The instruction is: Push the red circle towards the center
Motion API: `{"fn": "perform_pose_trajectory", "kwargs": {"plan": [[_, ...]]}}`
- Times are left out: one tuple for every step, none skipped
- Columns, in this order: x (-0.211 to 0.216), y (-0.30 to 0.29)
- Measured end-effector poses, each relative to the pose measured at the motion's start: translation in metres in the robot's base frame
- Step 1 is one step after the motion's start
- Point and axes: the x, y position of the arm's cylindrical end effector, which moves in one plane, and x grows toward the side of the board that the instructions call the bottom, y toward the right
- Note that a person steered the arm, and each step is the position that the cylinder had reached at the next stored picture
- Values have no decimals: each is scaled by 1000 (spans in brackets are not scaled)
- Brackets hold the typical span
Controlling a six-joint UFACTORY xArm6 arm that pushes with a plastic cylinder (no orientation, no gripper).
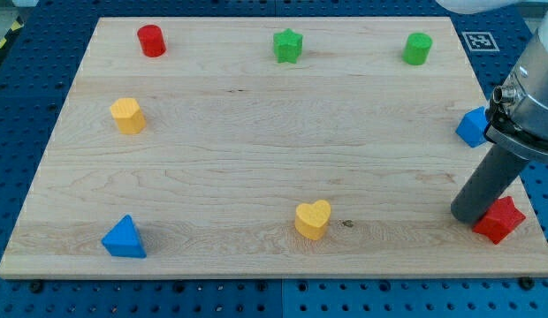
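The red circle [151, 41] stands near the top left corner of the wooden board [256, 150]. My tip [468, 215] rests on the board at the view's lower right, far from the red circle. It stands right beside a red star-like block [498, 220], just to that block's left, and below a blue block [473, 126] at the right edge.
A green star [288, 45] and a green cylinder [417, 49] sit along the top. A yellow hexagon-like block [127, 116] is at the left, a blue triangle [124, 238] at the bottom left, a yellow heart [313, 219] at the bottom centre.
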Motion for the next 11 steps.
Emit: {"fn": "perform_pose_trajectory", "kwargs": {"plan": [[0, 0], [3, 0], [1, -12], [-35, -57], [-71, -97], [-113, -151], [-161, -202], [-187, -272], [-188, -357], [-199, -441], [-257, -494]]}}
